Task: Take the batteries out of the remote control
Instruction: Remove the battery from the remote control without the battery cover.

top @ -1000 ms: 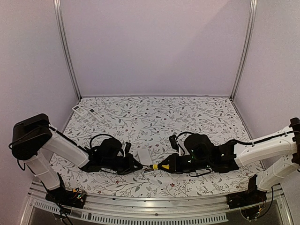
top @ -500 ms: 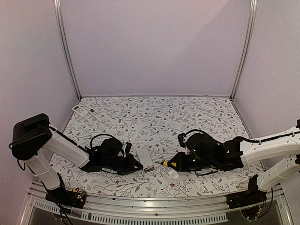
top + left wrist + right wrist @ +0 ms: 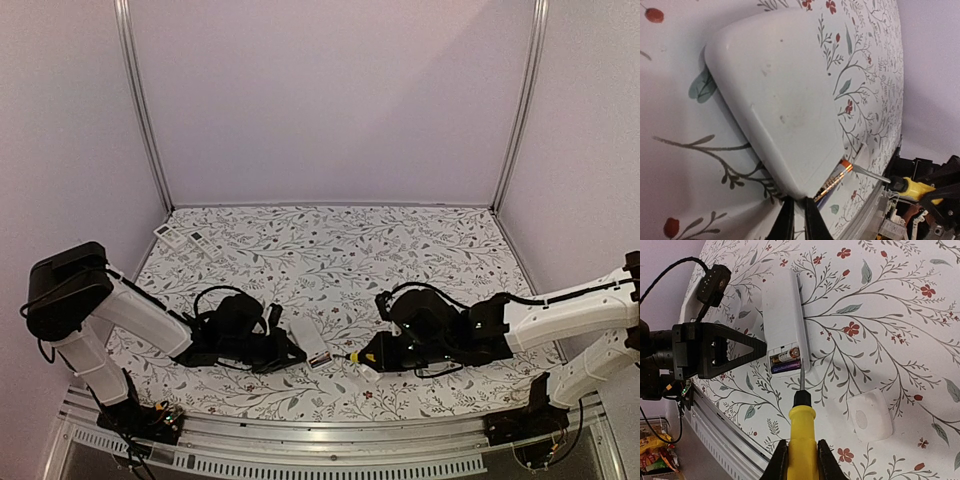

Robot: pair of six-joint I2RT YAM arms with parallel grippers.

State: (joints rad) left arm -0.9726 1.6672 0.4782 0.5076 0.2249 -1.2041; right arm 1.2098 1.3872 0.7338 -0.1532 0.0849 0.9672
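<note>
A white remote (image 3: 782, 315) lies back up with its battery bay open. Two batteries (image 3: 785, 360) sit side by side in it, one orange and black, one dark purple. My left gripper (image 3: 795, 220) is shut on the remote's edge beside the bay; its black fingers (image 3: 735, 352) show in the right wrist view. My right gripper (image 3: 801, 460) is shut on a yellow-handled screwdriver (image 3: 801, 415). The blade tip rests at the bay's near rim, next to the batteries (image 3: 832, 180). From above, the remote (image 3: 308, 340) lies between the left gripper (image 3: 288, 352) and the right gripper (image 3: 372, 352).
A small white cover plate (image 3: 870, 415) lies loose on the floral cloth beside the screwdriver, also seen from above (image 3: 367, 373). Two more white remotes (image 3: 182, 237) lie at the back left corner. The table's metal front rail (image 3: 320, 445) runs close below both grippers.
The cover plate came off the remote and now lies on the cloth. My right gripper drew back to the right, then returned left, bringing the screwdriver tip to the open bay. The left gripper stayed.
</note>
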